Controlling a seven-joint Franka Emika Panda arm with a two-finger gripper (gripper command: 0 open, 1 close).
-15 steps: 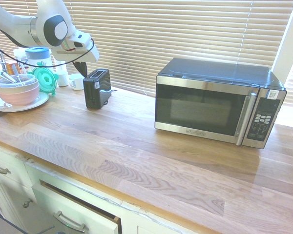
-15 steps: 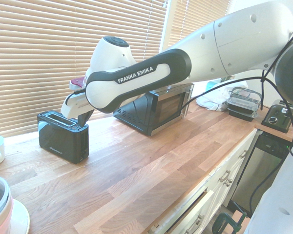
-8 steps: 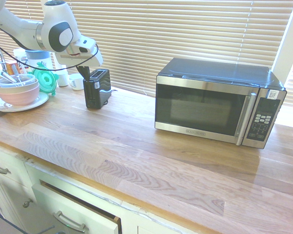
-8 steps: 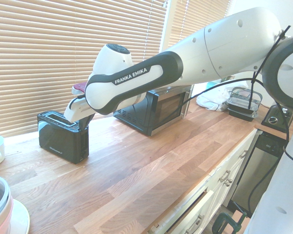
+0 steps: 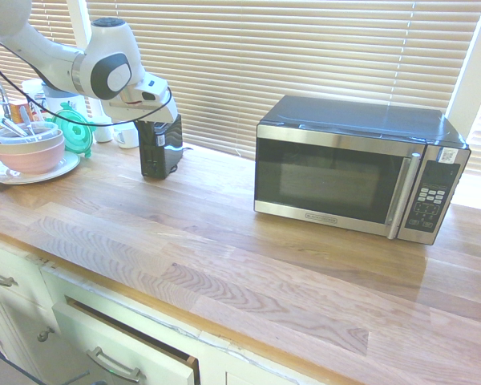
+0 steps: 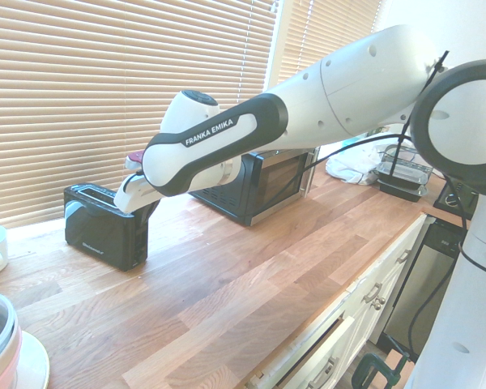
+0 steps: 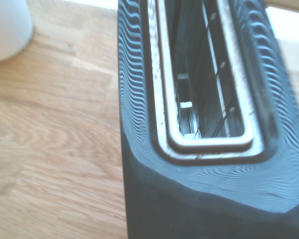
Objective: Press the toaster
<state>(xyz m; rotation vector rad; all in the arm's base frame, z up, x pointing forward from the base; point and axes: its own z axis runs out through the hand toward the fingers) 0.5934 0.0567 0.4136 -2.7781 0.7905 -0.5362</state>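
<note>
The toaster (image 5: 167, 151) is a small black box with a silver-rimmed slot, standing at the back left of the wooden counter. In the second exterior view the toaster (image 6: 101, 228) has my gripper (image 6: 146, 212) low against its end nearest the microwave. From the first exterior view the gripper (image 5: 149, 132) covers the toaster's near upper corner. Its dark fingers look shut, with nothing held. The wrist view looks straight down into the toaster (image 7: 204, 164) and its slot, with the end wall close below.
A large black-and-steel microwave (image 5: 357, 172) stands to the right along the blinds. Stacked pink bowls (image 5: 28, 152), a green-lidded container (image 5: 72, 128) and a white mug (image 5: 127, 135) crowd the left. The counter's front edge has drawers (image 5: 112, 353) beneath it.
The arm has shifted slightly sideways at the toaster's microwave-side end and come down. The gripper now sits at the toaster's end, lower than before.
</note>
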